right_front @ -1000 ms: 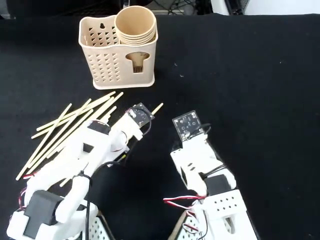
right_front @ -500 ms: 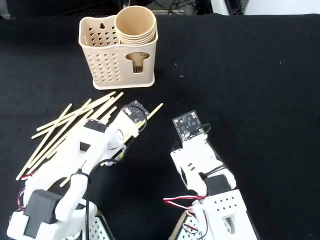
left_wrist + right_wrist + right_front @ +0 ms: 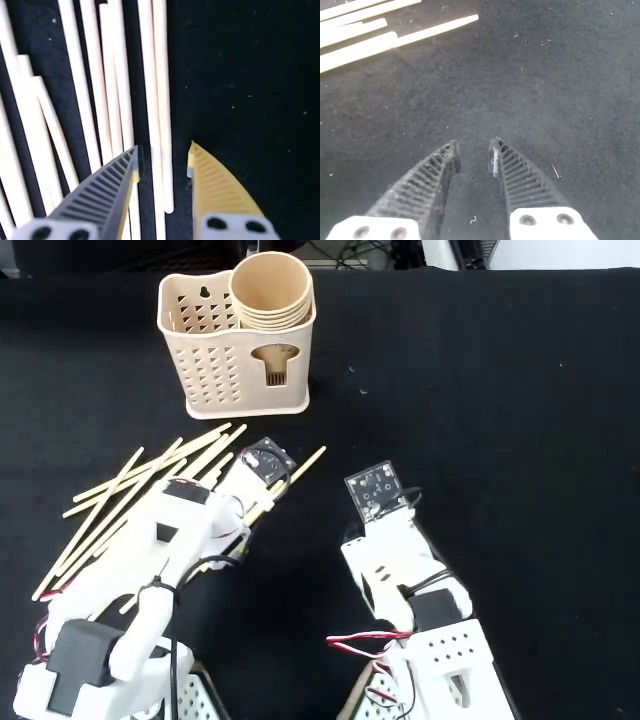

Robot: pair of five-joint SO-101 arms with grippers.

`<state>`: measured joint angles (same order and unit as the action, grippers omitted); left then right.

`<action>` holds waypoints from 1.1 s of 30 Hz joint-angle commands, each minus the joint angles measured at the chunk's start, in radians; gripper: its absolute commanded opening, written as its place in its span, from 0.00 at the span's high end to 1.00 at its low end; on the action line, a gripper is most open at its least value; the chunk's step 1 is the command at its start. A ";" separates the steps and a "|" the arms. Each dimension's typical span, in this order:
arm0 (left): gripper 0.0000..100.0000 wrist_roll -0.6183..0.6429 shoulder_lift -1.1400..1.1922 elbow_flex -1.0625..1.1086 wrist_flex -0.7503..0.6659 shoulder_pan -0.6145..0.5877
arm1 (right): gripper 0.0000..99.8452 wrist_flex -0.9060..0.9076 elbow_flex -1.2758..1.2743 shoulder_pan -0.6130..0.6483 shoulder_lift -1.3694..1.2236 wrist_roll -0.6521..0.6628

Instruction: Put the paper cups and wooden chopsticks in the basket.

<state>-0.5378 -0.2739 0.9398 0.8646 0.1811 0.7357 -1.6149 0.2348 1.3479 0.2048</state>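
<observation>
Here, left gripper (image 3: 162,152): parted, astride pale wooden chopsticks (image 3: 161,75) before the beige perforated plastic basket (image 3: 215,375).
Right gripper (image 3: 472,150): slightly parted, farther from basket.

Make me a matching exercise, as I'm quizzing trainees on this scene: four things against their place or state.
Things:
1. cups
2. chopsticks
3. left gripper
4. right gripper

Place or state:
a. open over bare table
b. stacked in the basket
c. lying in a loose pile
d. open astride two chopsticks

Pairs: 1-b, 2-c, 3-d, 4-a
</observation>
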 commanded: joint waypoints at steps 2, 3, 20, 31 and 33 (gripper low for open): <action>0.83 0.003 -0.023 -0.053 0.043 -0.015 | 0.88 -0.020 -0.001 0.009 0.010 -0.009; 0.83 0.003 -0.023 -0.059 0.046 -0.018 | 0.88 -0.020 -0.001 0.009 0.010 -0.009; 0.83 0.003 -0.011 0.015 -0.031 0.001 | 0.88 -0.020 -0.001 0.009 0.010 -0.009; 0.83 0.008 -0.011 0.036 -0.023 0.019 | 0.88 -0.020 -0.001 0.009 0.010 -0.009; 0.86 0.008 -0.011 0.038 -0.014 0.019 | 0.88 -0.020 -0.001 0.009 0.010 -0.009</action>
<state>-0.5347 -0.2754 0.9613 0.8339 0.1780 0.7357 -1.6149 0.2348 1.3479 0.2048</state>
